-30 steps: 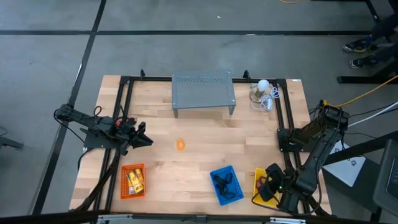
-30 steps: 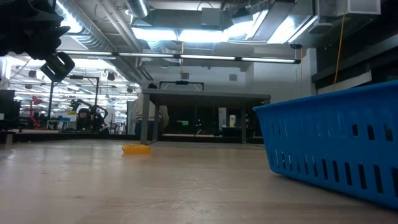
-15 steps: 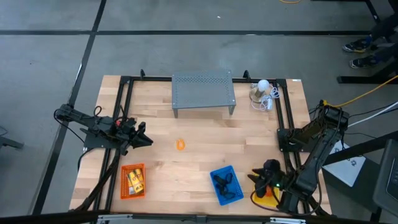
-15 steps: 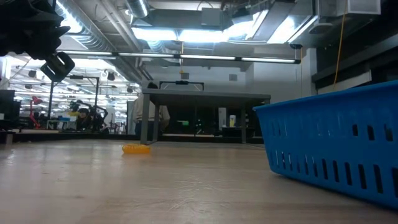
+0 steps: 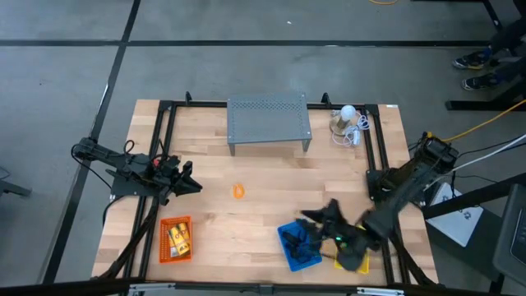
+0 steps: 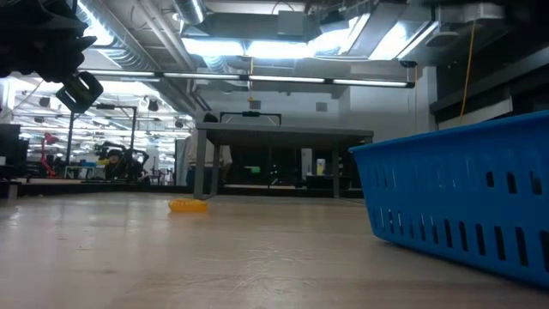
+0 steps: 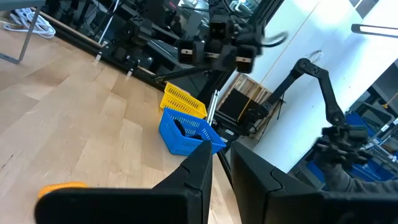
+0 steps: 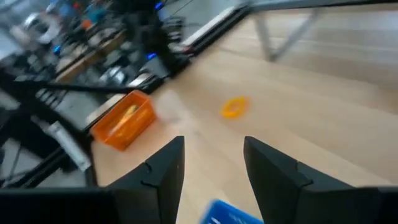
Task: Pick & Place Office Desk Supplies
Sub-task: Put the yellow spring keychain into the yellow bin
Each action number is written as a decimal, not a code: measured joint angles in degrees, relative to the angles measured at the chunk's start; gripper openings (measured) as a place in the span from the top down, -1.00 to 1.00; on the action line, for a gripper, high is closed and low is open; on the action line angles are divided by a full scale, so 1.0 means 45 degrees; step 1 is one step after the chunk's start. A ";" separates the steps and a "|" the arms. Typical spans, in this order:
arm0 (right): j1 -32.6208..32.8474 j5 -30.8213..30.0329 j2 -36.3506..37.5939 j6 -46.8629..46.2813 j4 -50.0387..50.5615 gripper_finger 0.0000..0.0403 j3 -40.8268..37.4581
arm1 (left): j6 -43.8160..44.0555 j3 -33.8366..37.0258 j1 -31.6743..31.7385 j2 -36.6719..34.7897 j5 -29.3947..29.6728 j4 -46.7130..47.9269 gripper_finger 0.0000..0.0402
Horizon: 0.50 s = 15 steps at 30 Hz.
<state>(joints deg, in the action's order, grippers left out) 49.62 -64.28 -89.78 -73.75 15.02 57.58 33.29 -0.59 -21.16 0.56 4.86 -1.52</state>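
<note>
Office desk supplies are being sorted by kind across a wooden table: yellow-orange packets are lying in the orange basket at the front left, black clip-like pieces are lying in the blue basket at front centre, and one orange loop is lying loose on bare wood, apparently not yet collected. The right gripper is moving quickly high over the blue basket, its fingers spread with nothing between them. The left gripper is being held at the left side, its fingers nearly together and empty. A yellow basket behind the blue one is being shown clearly only by the left wrist view; in the high view it is largely being hidden by the right arm.
</note>
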 joint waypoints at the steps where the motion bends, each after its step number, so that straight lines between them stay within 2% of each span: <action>1: -0.0434 0.0653 0.0000 0.1607 -0.1314 0.18 0.0000 | -0.0002 0.0003 0.0002 0.0005 0.0000 0.0000 0.73; 5: -0.2096 0.3595 -0.0163 0.7191 -0.6373 0.18 0.0015 | 0.0001 0.0003 0.0002 0.0003 0.0000 0.0000 0.73; 7: -0.2892 0.5415 -0.0272 0.8893 -0.7851 0.18 0.0015 | 0.0003 0.0002 0.0002 0.0004 0.0000 0.0000 0.73; 9: -0.3712 0.7448 -0.0469 0.9628 -0.8828 0.18 0.0015 | 0.0003 0.0000 0.0000 0.0000 -0.0002 0.0000 0.73; 12: -0.4795 0.9755 -0.1043 0.9701 -0.9588 0.18 0.0015 | -0.0002 -0.0001 -0.0003 0.0000 -0.0005 0.0000 0.73; 15: -0.5661 1.0947 -0.1836 0.8604 -1.0207 0.18 0.0015 | -0.0002 -0.0002 0.0002 0.0004 -0.0005 0.0000 0.73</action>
<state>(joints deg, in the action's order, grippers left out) 24.15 -15.02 -98.04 -35.03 -30.91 57.65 33.28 -0.60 -21.15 0.58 4.84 -1.52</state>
